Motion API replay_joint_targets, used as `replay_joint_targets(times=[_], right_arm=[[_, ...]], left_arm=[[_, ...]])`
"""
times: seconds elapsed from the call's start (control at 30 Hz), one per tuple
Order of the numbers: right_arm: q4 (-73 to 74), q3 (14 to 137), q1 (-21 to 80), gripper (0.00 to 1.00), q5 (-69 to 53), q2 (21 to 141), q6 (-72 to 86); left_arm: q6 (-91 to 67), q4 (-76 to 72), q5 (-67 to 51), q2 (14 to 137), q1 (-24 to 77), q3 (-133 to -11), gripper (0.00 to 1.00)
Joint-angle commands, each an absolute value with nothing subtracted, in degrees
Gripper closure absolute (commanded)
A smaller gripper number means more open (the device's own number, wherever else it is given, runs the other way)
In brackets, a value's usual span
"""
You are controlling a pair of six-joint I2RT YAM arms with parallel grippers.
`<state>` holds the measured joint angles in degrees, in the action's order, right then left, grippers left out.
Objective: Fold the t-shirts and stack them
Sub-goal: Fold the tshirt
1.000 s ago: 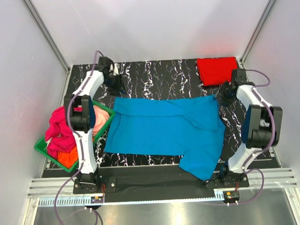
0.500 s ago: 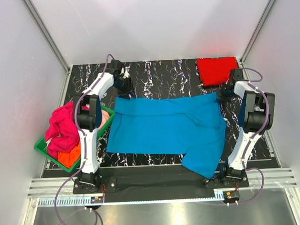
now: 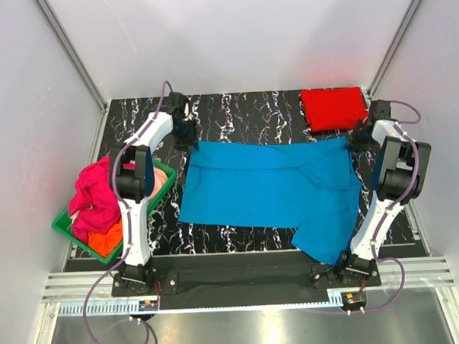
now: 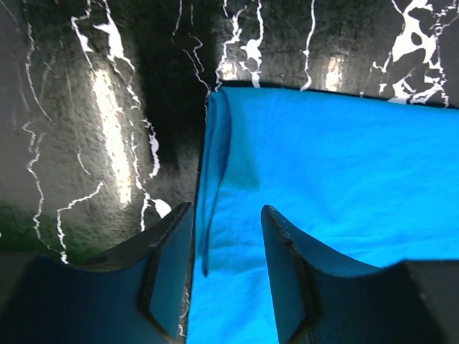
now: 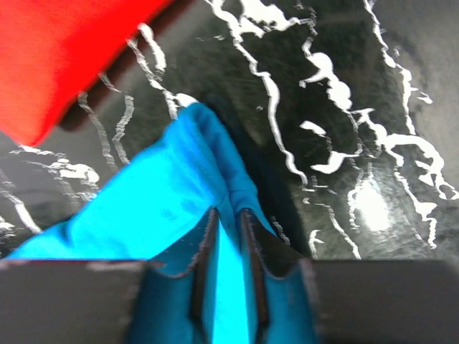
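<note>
The bright blue t-shirt [image 3: 268,185] lies spread flat across the middle of the black marble table, with one sleeve hanging toward the near edge. My left gripper [image 3: 188,137] is at its far-left corner. In the left wrist view its jaws [image 4: 226,209] stand open with the shirt's folded hem [image 4: 215,165] between them. My right gripper [image 3: 355,138] is at the far-right corner and is shut on a pinch of blue cloth [image 5: 165,201] in the right wrist view [image 5: 228,213]. A folded red t-shirt [image 3: 333,108] lies at the far right and also shows in the right wrist view [image 5: 64,50].
A green plastic basket [image 3: 64,225] stands at the table's left edge. It holds a magenta-pink t-shirt [image 3: 90,197], an orange one [image 3: 104,240] and some pale cloth. White walls and metal rails enclose the marble table [image 3: 242,114] closely.
The blue t-shirt has slid to the right and slightly away from me. My right gripper moved right with its corner. My left gripper stayed near the far-left corner.
</note>
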<state>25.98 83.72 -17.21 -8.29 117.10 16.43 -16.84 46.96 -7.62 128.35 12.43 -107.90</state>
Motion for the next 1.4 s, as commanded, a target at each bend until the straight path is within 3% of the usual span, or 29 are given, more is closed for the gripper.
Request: replay_joint_targets(times=[0.0, 0.13, 0.27, 0.67, 0.8, 0.9, 1.0, 1.1, 1.37], right_arm=[[27.1, 87.1, -17.0, 0.73, -11.9, 114.3, 19.2], [27.9, 87.9, -17.0, 0.61, -12.1, 111.8, 17.5], [29.9, 91.4, -17.0, 0.57, -12.1, 114.3, 13.6], [32.1, 98.8, -17.1, 0.59, -14.1, 123.2, 8.3], [32.2, 99.9, -17.1, 0.62, -14.2, 124.8, 7.1], [32.2, 100.3, -17.1, 0.65, -14.2, 125.9, 6.4], [32.2, 100.9, -17.1, 0.77, -12.7, 126.9, 6.6], [31.7, 101.5, -17.3, 0.92, -9.4, 126.9, 7.6], [24.0, 99.4, -20.7, 0.87, -20.6, 127.0, 17.5]], left_arm=[[-14.5, 45.9, -6.5, 127.3, 12.6, -109.2, 0.52], [-13.6, 47.3, -4.1, 131.1, 12.3, -114.6, 0.52], [-14.5, 47.3, -6.0, 133.3, 11.3, -117.4, 0.52], [-14.2, 47.5, -8.8, 137.3, 11.2, -118.2, 0.53], [-14.3, 47.4, -9.0, 138.8, 11.0, -119.5, 0.62], [-14.7, 47.5, -9.7, 139.5, 10.6, -120.3, 0.82], [-14.9, 47.5, -9.6, 139.5, 10.4, -120.4, 1.0], [-14.9, 47.6, -7.7, 138.7, 10.2, -119.7, 1.0], [-15.8, 47.9, -2.1, 136.8, 9.5, -117.8, 1.0]])
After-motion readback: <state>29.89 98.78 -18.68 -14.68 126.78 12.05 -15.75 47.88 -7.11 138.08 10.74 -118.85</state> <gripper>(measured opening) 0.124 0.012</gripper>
